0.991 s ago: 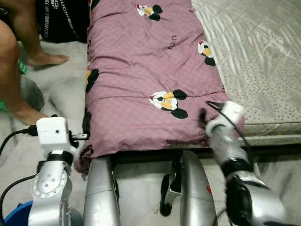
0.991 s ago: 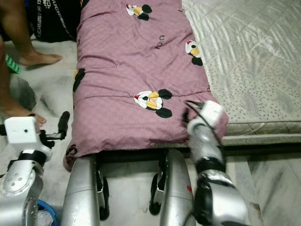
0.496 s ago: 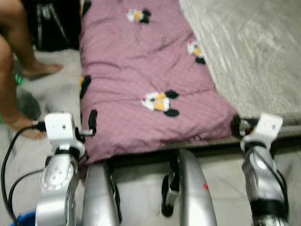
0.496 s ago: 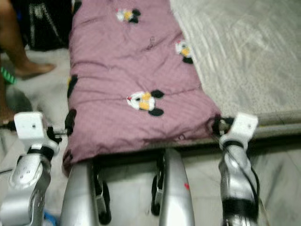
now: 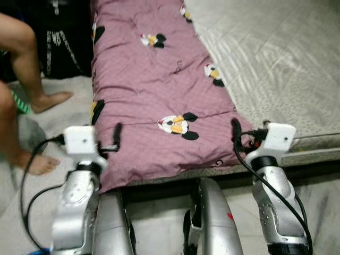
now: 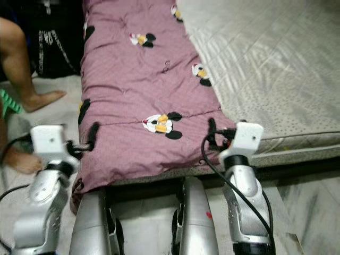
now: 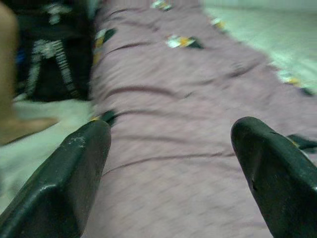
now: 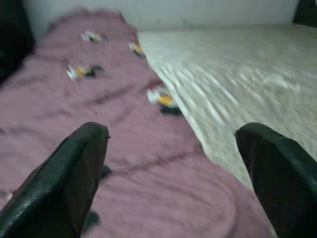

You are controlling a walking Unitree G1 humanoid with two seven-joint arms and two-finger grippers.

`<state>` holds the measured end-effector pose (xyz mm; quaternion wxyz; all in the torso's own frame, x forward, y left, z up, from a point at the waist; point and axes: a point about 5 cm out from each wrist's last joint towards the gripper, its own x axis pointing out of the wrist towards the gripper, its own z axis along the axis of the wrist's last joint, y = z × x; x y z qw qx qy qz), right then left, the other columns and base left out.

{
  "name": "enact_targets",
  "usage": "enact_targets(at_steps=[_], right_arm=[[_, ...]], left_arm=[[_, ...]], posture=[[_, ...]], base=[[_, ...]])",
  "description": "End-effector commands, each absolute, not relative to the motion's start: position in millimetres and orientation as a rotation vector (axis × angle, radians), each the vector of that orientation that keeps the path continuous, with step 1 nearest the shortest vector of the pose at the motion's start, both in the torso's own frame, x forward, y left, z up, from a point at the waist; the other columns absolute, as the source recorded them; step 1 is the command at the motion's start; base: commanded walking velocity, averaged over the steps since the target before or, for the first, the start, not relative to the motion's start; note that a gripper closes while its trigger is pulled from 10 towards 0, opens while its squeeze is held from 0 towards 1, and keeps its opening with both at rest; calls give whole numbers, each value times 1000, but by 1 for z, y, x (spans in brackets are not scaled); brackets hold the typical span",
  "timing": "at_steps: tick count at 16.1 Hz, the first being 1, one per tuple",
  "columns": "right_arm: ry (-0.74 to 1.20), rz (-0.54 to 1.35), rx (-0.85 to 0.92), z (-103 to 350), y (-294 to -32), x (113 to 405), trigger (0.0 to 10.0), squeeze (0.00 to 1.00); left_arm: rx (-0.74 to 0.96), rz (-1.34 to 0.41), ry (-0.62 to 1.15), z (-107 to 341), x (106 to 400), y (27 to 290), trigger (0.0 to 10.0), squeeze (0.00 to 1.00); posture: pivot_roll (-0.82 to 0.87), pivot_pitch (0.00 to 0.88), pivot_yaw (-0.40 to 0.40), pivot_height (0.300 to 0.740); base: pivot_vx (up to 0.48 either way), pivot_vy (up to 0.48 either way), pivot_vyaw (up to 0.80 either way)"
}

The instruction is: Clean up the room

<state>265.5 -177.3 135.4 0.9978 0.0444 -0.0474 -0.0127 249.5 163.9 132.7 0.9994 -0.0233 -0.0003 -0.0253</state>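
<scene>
A mauve quilt point(image 5: 159, 90) printed with cartoon mice lies lengthwise along the left side of a mattress point(image 5: 276, 64), its near end hanging over the mattress edge. My left gripper point(image 5: 115, 137) is at the quilt's near left edge. It is open, and in the left wrist view the quilt point(image 7: 173, 124) lies beyond its spread fingers point(image 7: 69, 178). My right gripper point(image 5: 237, 133) is at the quilt's near right corner, beside the bare sheet. It is open too, its fingers point(image 8: 74, 168) wide apart above the quilt point(image 8: 99, 114) with nothing between them.
A person's bare legs and foot point(image 5: 50, 100) stand on the pale floor left of the bed, close to my left arm. A black bag point(image 5: 64, 42) rests behind them. My silver legs point(image 5: 212, 223) are against the bed's front edge.
The camera has tilted up along the bed. My left gripper rose to the quilt's left edge. My right gripper swung out to the right, then came back to the quilt's right corner.
</scene>
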Motion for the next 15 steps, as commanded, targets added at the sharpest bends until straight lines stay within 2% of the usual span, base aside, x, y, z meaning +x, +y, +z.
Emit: enact_targets(at_steps=[1,6,9,11,15], right_arm=[[-108,9,99,141,-173,266,10000,0],[-94,-16,113,140,-175,275,10000,0],[-92,12,118,140,-164,273,10000,0],[-81,13,124,138,-162,271,10000,0],[-72,6,122,137,-163,271,10000,0]], left_arm=[[-58,-64,4,130,250,164,10000,0],[-86,-78,29,120,253,158,10000,0],[-99,-106,17,122,259,148,10000,0],[-101,-98,5,125,262,149,10000,0],[-91,-95,12,122,261,154,10000,0]], posture=[[4,51,-41,564],[-6,30,-2,624],[-15,31,-4,649],[-10,35,-12,679],[-14,42,-11,704]], base=[[0,0,0],[0,0,0],[0,0,0],[0,0,0],[0,0,0]])
